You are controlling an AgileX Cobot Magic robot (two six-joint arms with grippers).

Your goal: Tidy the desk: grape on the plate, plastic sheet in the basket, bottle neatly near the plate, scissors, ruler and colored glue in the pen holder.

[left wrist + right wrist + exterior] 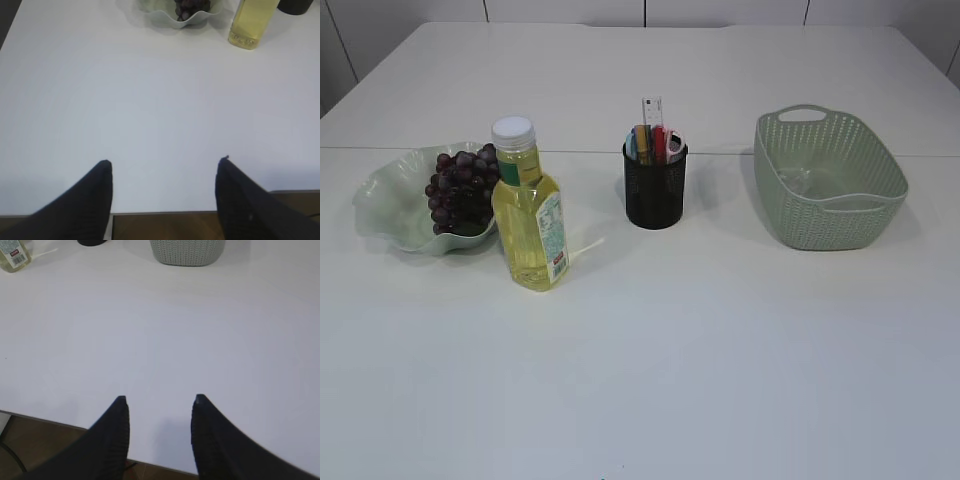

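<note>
Grapes [460, 190] heaped in plate [390, 205] toward worktop [720, 340] left edge; bottle [530, 215] upright, just right of plate. Pen holder [654, 190] mid-worktop, stuffed with ruler [652, 108]. Basket [830, 185] toward right edge. Left claw [165, 167] and right claw [159, 402] both apart, empty, over near edge.

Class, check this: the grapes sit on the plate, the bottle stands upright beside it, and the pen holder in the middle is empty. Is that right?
Not quite. The pen holder is not empty: the exterior view shows a ruler and other colored items sticking out of its top. The rest stands: the grapes sit on the plate and the bottle stands upright beside it.
</note>
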